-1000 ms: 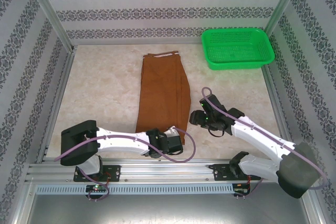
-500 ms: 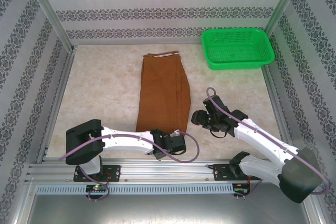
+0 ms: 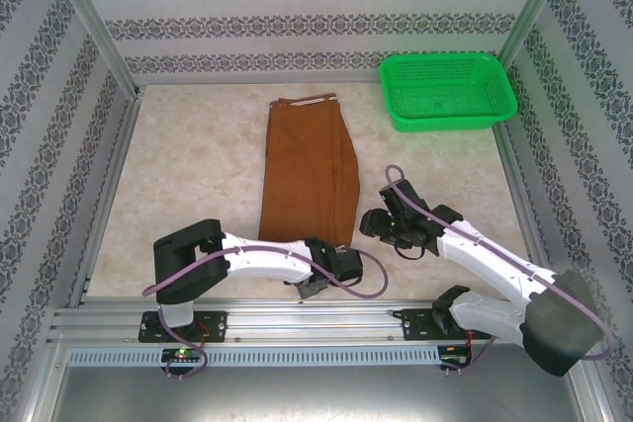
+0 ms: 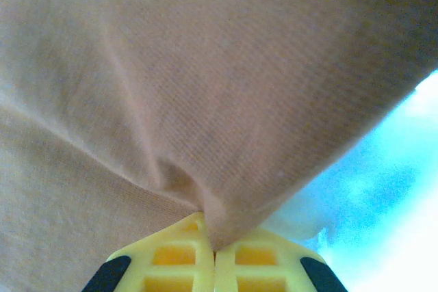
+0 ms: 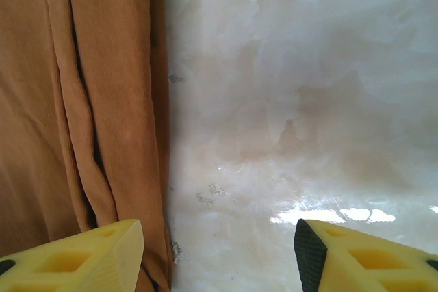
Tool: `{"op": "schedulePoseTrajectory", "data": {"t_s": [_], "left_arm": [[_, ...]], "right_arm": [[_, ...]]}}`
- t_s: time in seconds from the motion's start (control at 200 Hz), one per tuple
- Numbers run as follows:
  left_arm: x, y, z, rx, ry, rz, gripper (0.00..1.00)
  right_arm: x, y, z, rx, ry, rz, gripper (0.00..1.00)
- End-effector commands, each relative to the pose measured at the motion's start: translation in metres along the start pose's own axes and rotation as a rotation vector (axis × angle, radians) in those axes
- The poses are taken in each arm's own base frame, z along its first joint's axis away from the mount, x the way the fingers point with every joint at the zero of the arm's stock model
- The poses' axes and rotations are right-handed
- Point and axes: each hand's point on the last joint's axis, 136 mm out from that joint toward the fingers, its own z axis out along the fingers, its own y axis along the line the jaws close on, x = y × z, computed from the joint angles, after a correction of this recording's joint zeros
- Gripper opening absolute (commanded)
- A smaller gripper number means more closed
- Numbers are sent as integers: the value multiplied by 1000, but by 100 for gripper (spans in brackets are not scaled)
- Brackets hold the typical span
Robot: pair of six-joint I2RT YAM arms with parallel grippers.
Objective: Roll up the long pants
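We see the long pants (image 3: pixel 307 170), rust-brown, finely ribbed cloth, lying flat as a narrow strip on the glossy, marbled beige tabletop (image 3: pixel 198 175). Their long axis runs near to far, waistband at the far end. The green basket (image 3: pixel 445 56), a rectangle of plastic mesh, sits far right, apart from them. Our left gripper (image 4: pixel 214 254) is clamped on the near hem. Our right gripper (image 5: pixel 219 251) stands apart beside the cloth's right edge.

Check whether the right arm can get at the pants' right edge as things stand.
Probably yes. The right tool hangs open right at that edge of the pants, with bare table beside it and nothing in between. The left tool, shut on the near hem, sits off to the side.
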Motion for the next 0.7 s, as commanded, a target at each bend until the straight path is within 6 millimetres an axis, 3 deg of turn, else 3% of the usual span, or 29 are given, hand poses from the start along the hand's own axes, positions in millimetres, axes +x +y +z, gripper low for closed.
{"op": "schedulePoseTrajectory", "data": {"t_s": [0.0,0.215,0.31,0.694], "left_arm": [[-26,-5,1,64,-36,-6,5],[-84,-20,-34,205,-85,32,4],[-99,-21,-44,295,-75,8,4],[-100,-8,-79,824,-4,-220,5]], "right_arm": [[-6,-17,-10,67,-43,18,62],[-16,-37,-16,97,-72,83,61],[-21,-45,-18,109,-81,124,61],[-48,-52,-29,84,-139,217,60]]}}
